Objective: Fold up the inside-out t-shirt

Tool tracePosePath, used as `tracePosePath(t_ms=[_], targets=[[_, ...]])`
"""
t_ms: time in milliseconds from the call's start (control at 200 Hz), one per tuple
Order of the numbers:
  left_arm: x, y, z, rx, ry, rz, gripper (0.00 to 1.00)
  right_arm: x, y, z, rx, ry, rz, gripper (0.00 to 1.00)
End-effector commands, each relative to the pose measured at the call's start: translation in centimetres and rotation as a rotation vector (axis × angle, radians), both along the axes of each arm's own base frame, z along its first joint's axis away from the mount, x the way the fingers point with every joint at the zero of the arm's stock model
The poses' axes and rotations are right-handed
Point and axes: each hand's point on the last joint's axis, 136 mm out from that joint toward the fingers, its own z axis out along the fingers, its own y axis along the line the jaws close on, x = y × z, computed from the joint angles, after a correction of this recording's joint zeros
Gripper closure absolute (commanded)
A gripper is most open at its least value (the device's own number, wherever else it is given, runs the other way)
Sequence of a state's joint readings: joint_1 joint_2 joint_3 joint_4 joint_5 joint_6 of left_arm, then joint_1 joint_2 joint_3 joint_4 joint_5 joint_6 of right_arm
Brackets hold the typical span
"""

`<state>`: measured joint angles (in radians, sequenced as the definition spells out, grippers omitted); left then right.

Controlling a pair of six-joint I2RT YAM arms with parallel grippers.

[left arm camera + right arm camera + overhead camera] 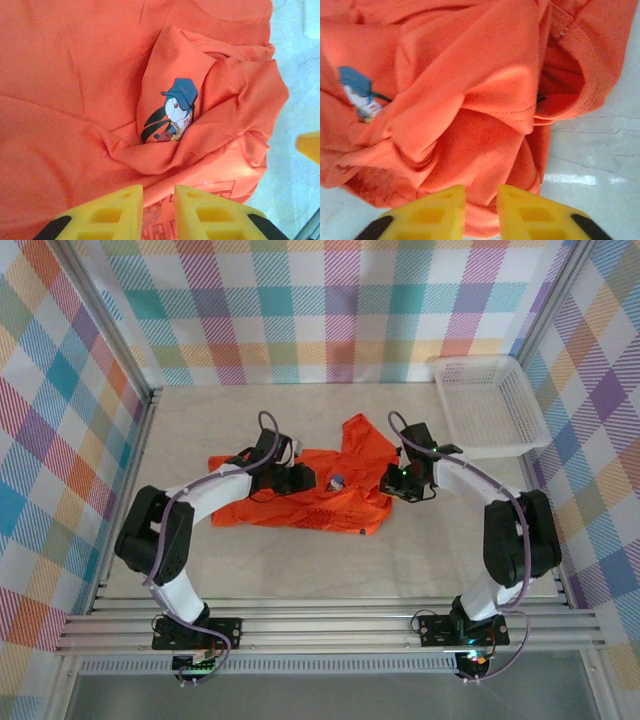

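Shirt (pixel 300 505) lay crumpled on bench (pixel 300 565); left hand (pixel 159 202) and right hand (pixel 481 202) were both nearly closed, each above the cloth.

left arm (pixel 205 495) and right arm (pixel 470 480): white, black joints
purple cables (pixel 262 422) loop along both; yellow fingers (pixel 110 215) with square hollows.

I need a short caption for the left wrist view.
Left fingers part open over the crumpled orange t-shirt, just below its cartoon print.
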<state>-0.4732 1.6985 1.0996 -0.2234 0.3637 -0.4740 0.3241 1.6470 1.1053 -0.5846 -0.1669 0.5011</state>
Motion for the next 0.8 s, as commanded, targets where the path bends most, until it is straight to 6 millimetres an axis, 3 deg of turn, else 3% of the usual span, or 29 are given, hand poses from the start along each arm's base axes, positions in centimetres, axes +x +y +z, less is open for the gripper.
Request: tracePosePath(t_ms=[0, 100, 195, 270, 500, 595, 795], targets=[[-0.9, 3.0, -0.1, 0.087, 0.040, 0.048, 0.74, 1.5, -0.3, -1.5, -0.041, -0.015, -0.022, 0.71], [-0.9, 5.5, 0.0, 0.116, 0.049, 0.120, 0.66, 2.6, -0.4, -2.3, -0.063, -0.016, -0.023, 0.67], [-0.9, 8.4, -0.3, 0.155, 0.058, 0.207, 0.47, 3.8, -0.4, -2.7, -0.089, -0.029, -0.024, 0.65], [-1.0, 10.8, -0.9, 0.174, 0.072, 0.280, 0.40, 4.7, -0.6, -2.6, -0.111, -0.042, -0.024, 0.64], [-1.0, 16.4, -3.0, 0.211, 0.128, 0.430, 0.35, 5.7, -0.4, -1.5, -0.123, -0.073, -0.002, 0.64], [-0.9, 17.5, -3.8, 0.225, 0.144, 0.460, 0.35, 5.8, -0.4, -1.8, -0.129, -0.064, 0.007, 0.70], [0.1, 18.9, -5.2, 0.231, 0.162, 0.509, 0.35, 6.0, 0.0, -1.5, -0.108, -0.067, 0.009, 1.00]])
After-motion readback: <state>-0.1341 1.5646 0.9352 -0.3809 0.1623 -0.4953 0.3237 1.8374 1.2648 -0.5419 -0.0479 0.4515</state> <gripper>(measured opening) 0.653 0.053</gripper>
